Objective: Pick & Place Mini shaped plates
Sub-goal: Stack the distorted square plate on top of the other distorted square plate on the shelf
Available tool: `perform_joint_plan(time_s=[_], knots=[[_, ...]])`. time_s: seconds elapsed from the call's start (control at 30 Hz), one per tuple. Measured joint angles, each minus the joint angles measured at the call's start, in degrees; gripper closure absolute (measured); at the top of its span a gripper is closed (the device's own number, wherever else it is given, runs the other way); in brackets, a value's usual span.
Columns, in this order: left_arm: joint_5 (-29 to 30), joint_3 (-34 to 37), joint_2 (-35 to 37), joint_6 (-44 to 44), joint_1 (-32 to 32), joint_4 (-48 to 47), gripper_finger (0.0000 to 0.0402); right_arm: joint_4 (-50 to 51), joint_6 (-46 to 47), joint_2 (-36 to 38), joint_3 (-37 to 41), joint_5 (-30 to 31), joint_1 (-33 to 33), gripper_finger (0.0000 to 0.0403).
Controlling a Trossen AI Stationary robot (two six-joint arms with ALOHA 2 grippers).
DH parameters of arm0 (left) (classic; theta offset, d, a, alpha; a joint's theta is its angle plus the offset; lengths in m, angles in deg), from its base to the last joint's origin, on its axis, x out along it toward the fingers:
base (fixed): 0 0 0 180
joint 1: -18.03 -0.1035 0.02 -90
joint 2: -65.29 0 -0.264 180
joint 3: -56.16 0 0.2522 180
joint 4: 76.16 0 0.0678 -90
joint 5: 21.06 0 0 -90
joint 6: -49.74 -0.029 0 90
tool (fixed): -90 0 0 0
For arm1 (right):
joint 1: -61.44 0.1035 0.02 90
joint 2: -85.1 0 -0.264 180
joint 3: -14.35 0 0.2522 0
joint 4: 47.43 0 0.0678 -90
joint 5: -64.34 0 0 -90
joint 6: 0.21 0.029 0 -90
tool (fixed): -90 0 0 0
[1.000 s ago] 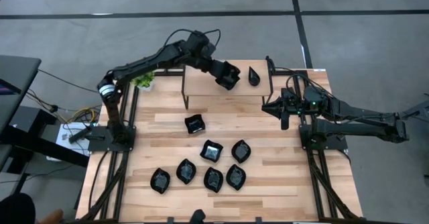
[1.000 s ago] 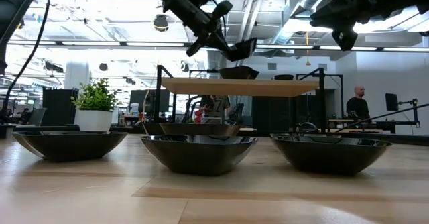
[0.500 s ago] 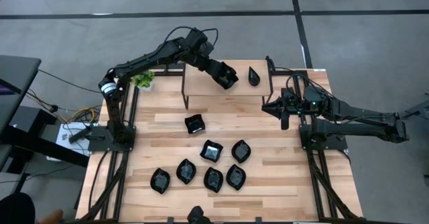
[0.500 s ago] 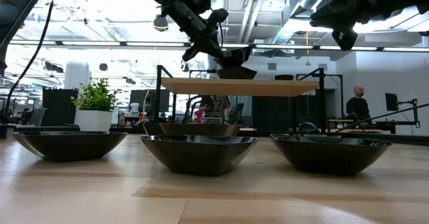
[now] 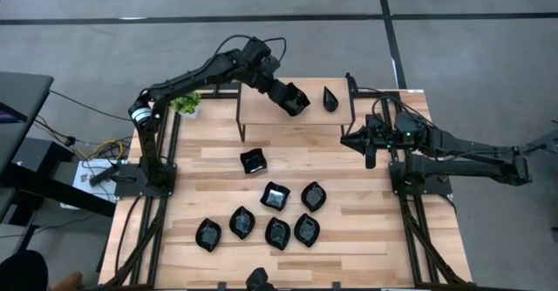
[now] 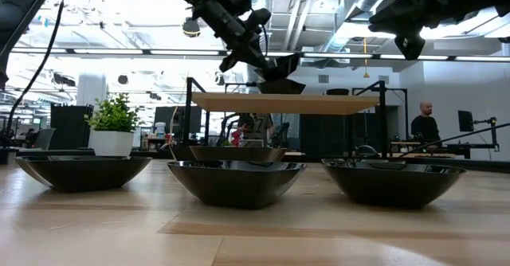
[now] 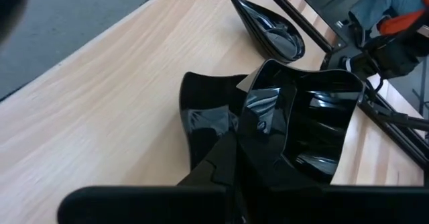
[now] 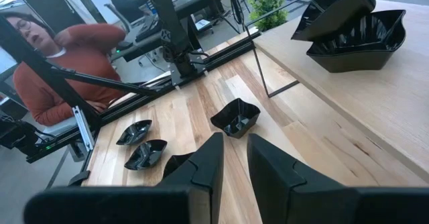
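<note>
My left gripper (image 5: 286,94) reaches over the raised wooden shelf (image 5: 261,112) at the far centre. It is shut on a wavy-edged square black plate (image 7: 312,127). This plate hangs tilted just above a second square plate (image 8: 362,43) that rests on the shelf. A teardrop plate (image 5: 330,98) lies on the shelf beside them. Several more black plates, square (image 5: 254,160) and leaf-shaped (image 5: 314,196), sit on the table below. My right gripper (image 8: 234,143) waits open at the right, above the table, with nothing between its fingers. My left gripper holds the square plate by its wall at one corner (image 7: 258,120), pinched between the two fingers. The fingers come slanting down from the table's left and far side. The plate is tilted steeply, hollow side toward the right. Whether its low edge (image 6: 279,75) touches the plate beneath, I cannot tell.
The shelf stands on thin black legs (image 5: 241,121). A small green plant (image 5: 186,104) in a white pot stands at the far left corner. A person in a red top (image 8: 80,63) sits beyond the table's left side. Bare wood lies at the near right (image 5: 392,239).
My left gripper has rolled a little about its own line and sunk slightly toward the shelf. The held plate has tipped with it and now hangs closer over the plate on the shelf.
</note>
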Motion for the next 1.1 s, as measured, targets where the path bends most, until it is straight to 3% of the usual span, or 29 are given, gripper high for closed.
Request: perform_joint_plan(time_s=[1.1], knots=[[0.7, 0.1, 0.1, -3.3, 0.4, 1.4, 0.0373, 0.0, 0.0, 0.0, 0.0, 0.0, 0.0, 0.0339]])
